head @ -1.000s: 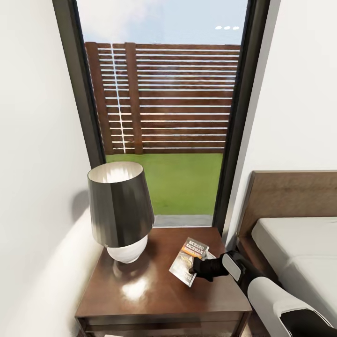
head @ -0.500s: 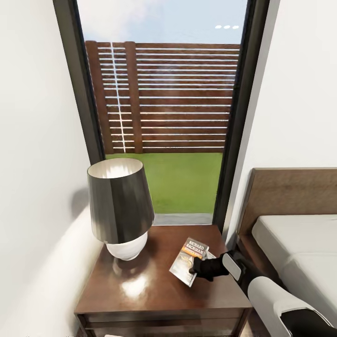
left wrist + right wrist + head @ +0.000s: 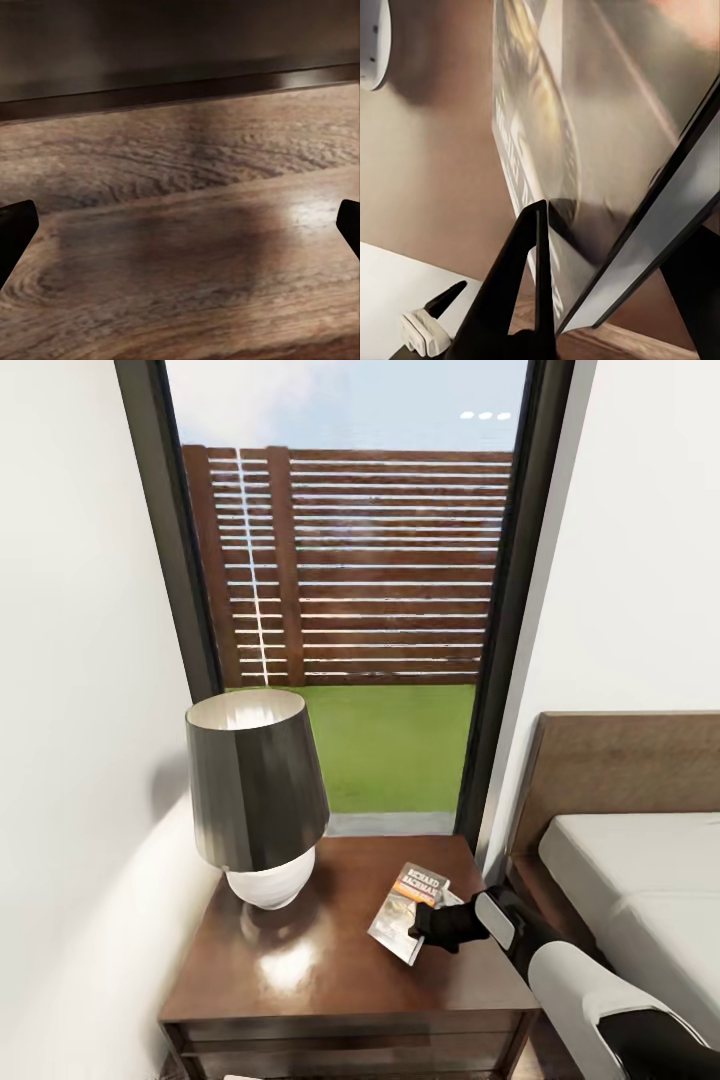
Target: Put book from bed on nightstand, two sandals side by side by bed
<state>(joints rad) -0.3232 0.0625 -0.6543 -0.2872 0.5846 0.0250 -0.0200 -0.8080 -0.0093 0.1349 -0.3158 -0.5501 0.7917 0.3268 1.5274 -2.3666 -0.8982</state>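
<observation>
My right gripper (image 3: 422,932) is closed on the book (image 3: 408,911), pinching its near edge; in the right wrist view 1 finger (image 3: 514,289) lies against the cover. The book sits tilted over the right half of the nightstand (image 3: 300,970), and I cannot tell whether its far edge touches the top yet.

If I let go while it is tilted, I judge it could slide or flop toward the front-right edge, which is near, and drop between the nightstand and the bed (image 3: 640,880). Pushing further left risks clipping the lamp (image 3: 255,790), which stands on the left half.

There is open glossy top between the lamp and the book, enough to lay it flat. My left gripper (image 3: 180,232) hangs wide open over wood-plank floor (image 3: 180,285), holding nothing
</observation>
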